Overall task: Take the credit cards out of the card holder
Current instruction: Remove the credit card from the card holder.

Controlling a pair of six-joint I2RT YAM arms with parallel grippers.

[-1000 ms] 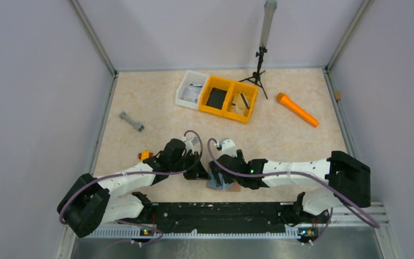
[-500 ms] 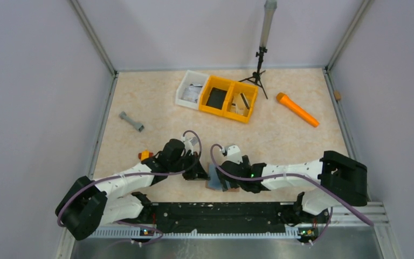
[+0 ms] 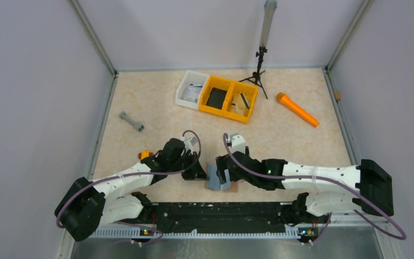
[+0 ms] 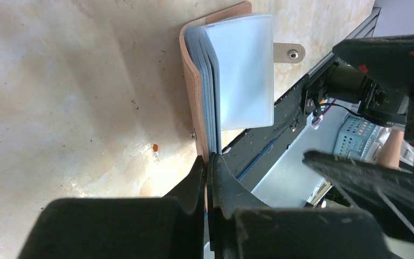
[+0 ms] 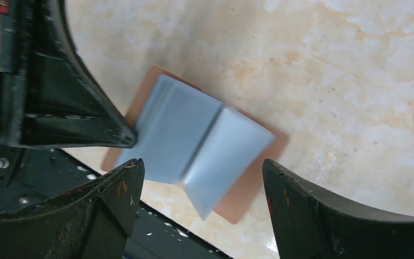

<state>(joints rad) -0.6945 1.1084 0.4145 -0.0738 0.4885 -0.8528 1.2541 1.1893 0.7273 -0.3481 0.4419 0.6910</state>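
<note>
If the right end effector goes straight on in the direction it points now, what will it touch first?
Most likely the card holder: it lies open right ahead of the right end effector, framed by its open jaws. The pale blue inner pages come first; how far off they are is unclear.

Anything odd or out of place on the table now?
Nothing spilled or damaged. The card holder lies splayed open, pale sleeves fanned, the left claw shut on one edge. A tiny orange speck sits on the table beside it.
</note>
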